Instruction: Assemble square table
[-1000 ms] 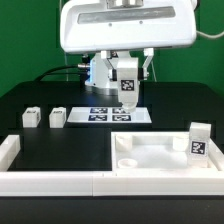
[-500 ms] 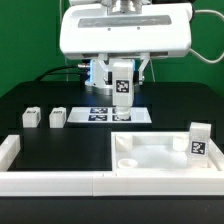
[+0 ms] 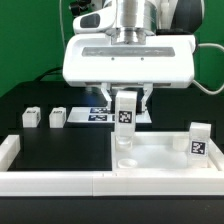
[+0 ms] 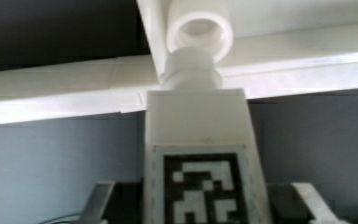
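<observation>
Figure: square-table assembly, early stage, first leg insertion in progress. My gripper [image 3: 127, 98] is closed part-way around the held leg [image 3: 126, 112], which hangs upright with its tag facing the exterior camera. Its lower end is just above the square panel [image 3: 160, 158], by the near corner on the exterior view's left.

In the wrist view the held leg [image 4: 197, 150] points down toward a round corner socket [image 4: 202, 35]. The tip looks lined up with the ring but, as I judge it, not yet seated.

A second leg [image 3: 198, 141] stands upright at the panel's edge on the exterior view's right; I cannot tell whether it is fixed in a socket or only parked there. Two loose legs [image 3: 31, 117] [image 3: 58, 117] rest on the black table [image 3: 60, 145], well apart from the panel and beside the marker board [image 3: 98, 115]. The border rail [image 3: 50, 181] runs along the near edge.

Status: no leg is shown to be fastened. What remains is to lower and fix this leg, then all the others.
</observation>
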